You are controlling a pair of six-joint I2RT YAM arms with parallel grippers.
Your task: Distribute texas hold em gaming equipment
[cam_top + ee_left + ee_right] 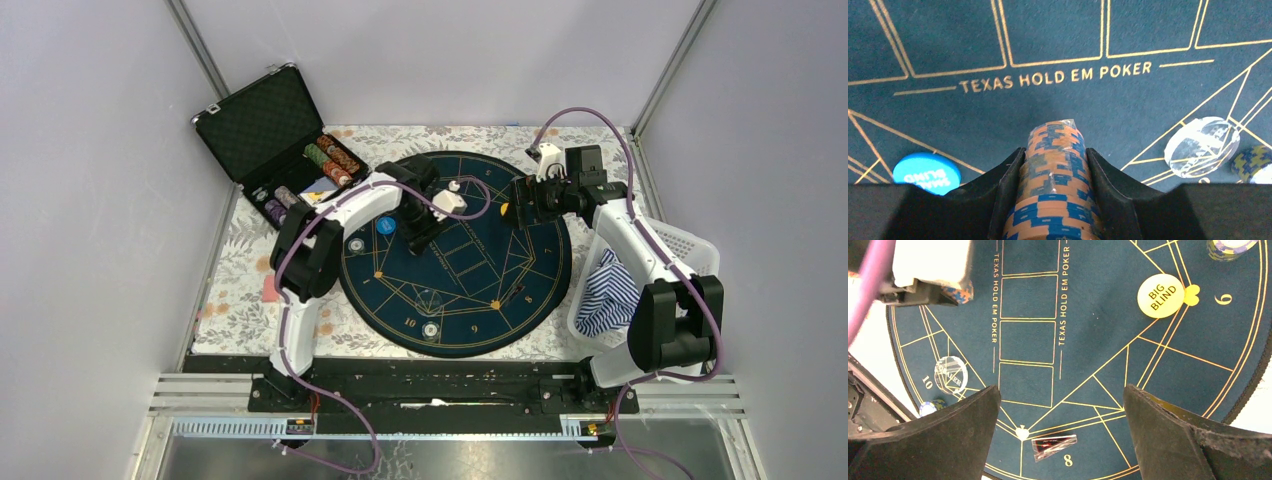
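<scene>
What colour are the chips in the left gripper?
Orange chip stack with blue edge stripes; left wrist view shows it best.

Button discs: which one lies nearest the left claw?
The blue SMALL BLIND disc, right beside the left claw; the yellow disc and clear disc lie farther off.

Round mat (500, 310): dark teal, gold lines and lettering.
Chip stack (1053, 175): orange with blue stripes.
Blue disc (926, 172): white lettering.
Yellow disc (1160, 295): black lettering.
Cloth (607, 295): blue-white stripes.
Case (258, 125): black.
Table cover (240, 290): pale floral print.
</scene>
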